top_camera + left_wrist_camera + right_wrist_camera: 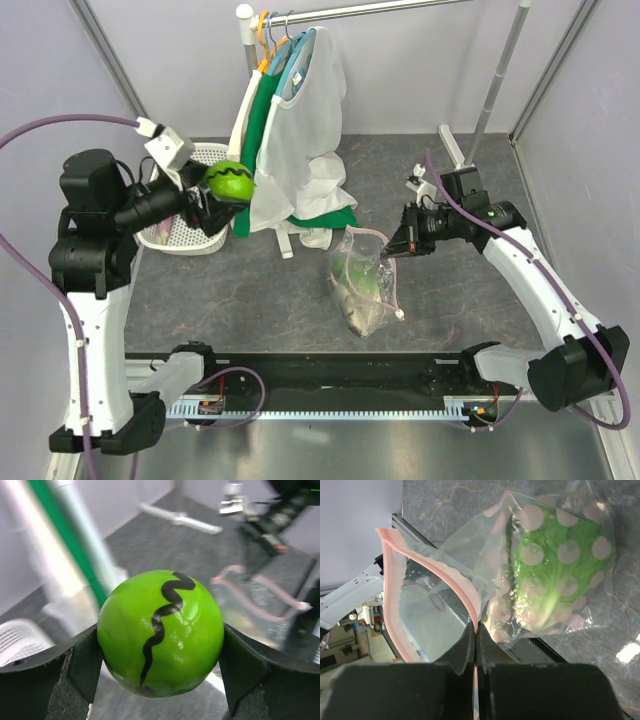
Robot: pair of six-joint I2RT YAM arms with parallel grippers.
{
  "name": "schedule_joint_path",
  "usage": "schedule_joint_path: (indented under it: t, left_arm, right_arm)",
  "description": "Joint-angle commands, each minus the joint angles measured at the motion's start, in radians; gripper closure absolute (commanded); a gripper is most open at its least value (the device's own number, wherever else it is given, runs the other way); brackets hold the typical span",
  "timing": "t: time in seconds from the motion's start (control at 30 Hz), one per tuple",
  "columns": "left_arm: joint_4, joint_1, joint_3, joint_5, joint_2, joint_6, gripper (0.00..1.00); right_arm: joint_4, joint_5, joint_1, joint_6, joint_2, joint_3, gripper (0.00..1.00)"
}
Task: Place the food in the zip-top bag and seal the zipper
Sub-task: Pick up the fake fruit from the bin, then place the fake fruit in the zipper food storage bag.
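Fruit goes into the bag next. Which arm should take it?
Left. The left gripper holds the green fruit, while the right gripper is shut on the pink zipper strip of the zip-top bag, holding its mouth open.

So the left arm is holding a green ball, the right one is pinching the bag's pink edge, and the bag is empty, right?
Not quite: the zip-top bag is not empty. The right wrist view shows a leafy green lettuce inside it. The rest is right: the left gripper holds the green round fruit, and the right gripper pinches the pink zipper.
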Motion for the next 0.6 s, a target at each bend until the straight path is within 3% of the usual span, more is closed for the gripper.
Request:
schedule_joint_path:
  t: [0.0,0.03,0.2,0.33,0.43,0.57]
  left_arm:
    - [0.040,-0.189,-0.034,-0.020,0.039,-0.168,0.43]
    - [0.046,-0.274,-0.046,-0.053,0.043,-0.170,0.43]
    - [0.077,-0.473,-0.116,-0.072,0.078,-0.188,0.44]
    - [0.059,-0.681,-0.100,-0.176,0.146,-0.157,0.41]
    - [0.057,-0.801,-0.046,-0.267,0.223,-0.118,0.39]
    - [0.046,-0.873,0.002,-0.348,0.321,-0.095,0.39]
  right_arm:
    - [0.064,0.026,0.059,-0.031,0.049,0.121,1.00]
    - [0.075,0.026,0.066,-0.025,0.075,0.132,1.00]
    - [0.110,0.038,0.151,-0.014,0.157,0.230,1.00]
    - [0.119,0.041,0.194,0.015,0.217,0.284,1.00]
    - [0.116,0.046,0.206,0.010,0.218,0.292,1.00]
    - [0.092,0.061,0.212,-0.010,0.194,0.272,1.00]
